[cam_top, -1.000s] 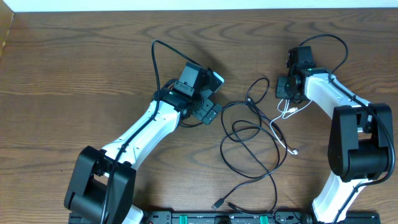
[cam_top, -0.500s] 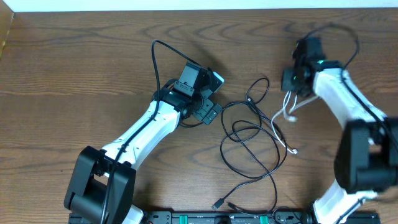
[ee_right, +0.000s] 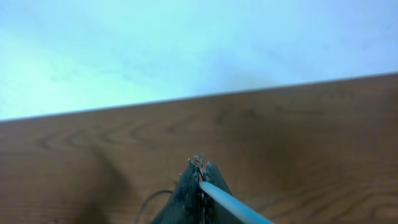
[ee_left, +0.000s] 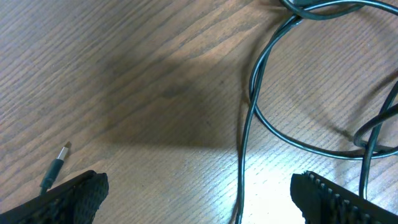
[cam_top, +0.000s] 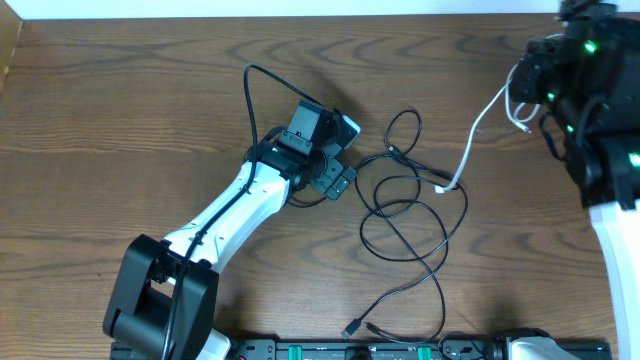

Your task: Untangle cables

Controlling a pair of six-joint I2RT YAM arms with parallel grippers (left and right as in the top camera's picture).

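I am pinching the white cable (cam_top: 478, 138) in my right end effector (ee_right: 200, 176), fingers clamped together on it, and holding it up near the far right of the worktop (cam_top: 120, 110). The cord is running down from there to the black cables (cam_top: 405, 215), which are lying in loose overlapping loops at the middle. My left end effector (ee_left: 199, 193) is hanging with its fingers wide apart and empty, just above one black loop.

The risk, as I judge it: where the white cord is meeting the black loops it may be snagged, so pulling further could drag the whole bundle or tighten a knot. The cord is thin, smooth and rounded, so it could also be slipping from my pinch. The black cords are glossy, springy and metal-tipped; the wood is grained and matte.
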